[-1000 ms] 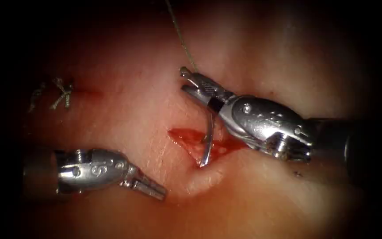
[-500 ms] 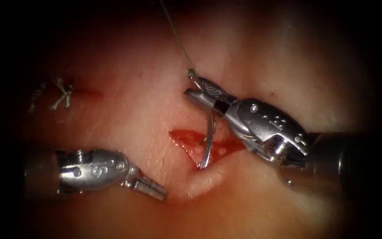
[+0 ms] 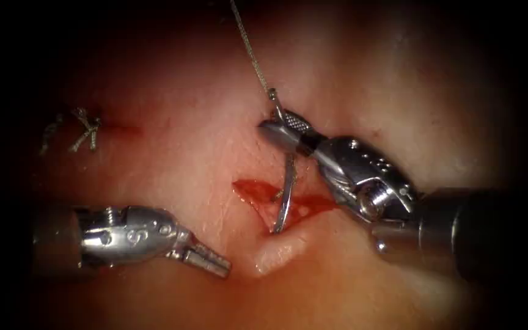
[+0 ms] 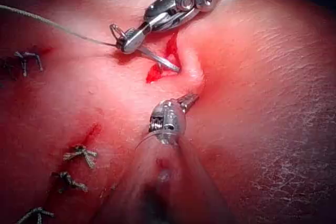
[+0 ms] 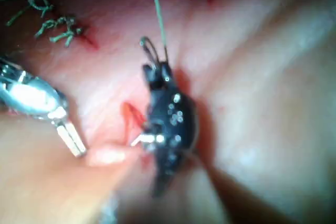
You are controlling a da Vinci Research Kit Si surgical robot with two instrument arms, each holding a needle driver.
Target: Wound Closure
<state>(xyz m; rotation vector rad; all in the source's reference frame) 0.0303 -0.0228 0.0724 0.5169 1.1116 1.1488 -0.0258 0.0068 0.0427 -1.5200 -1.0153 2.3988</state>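
Note:
My right tool [image 3: 271,127] comes in from the right, its jaws shut on the curved needle [image 3: 287,183] close to its thread end. The needle hangs down across the open red cut [image 3: 253,190], and its tip meets the cut's near lip; how deep it sits I cannot tell. The thread [image 3: 249,46] runs up and away from the needle's end. My left tool [image 3: 220,266] lies low on the left of the cut, jaws shut on nothing. In the left wrist view, the right tool [image 4: 126,43] holds the needle [image 4: 157,60] above the left tool [image 4: 189,99].
A pale fold of tissue [image 3: 276,253] bulges just below the cut. Finished stitches with cut thread ends [image 3: 87,129] sit far left along a closed stretch. More stitches [image 4: 79,156] show in the left wrist view, and others [image 5: 52,24] in the right wrist view.
The right tool has rolled its wrist and its shaft has dropped lower. The needle's thread end rose and the needle stands steeper, tip still at the cut's near lip. The left tool stayed put.

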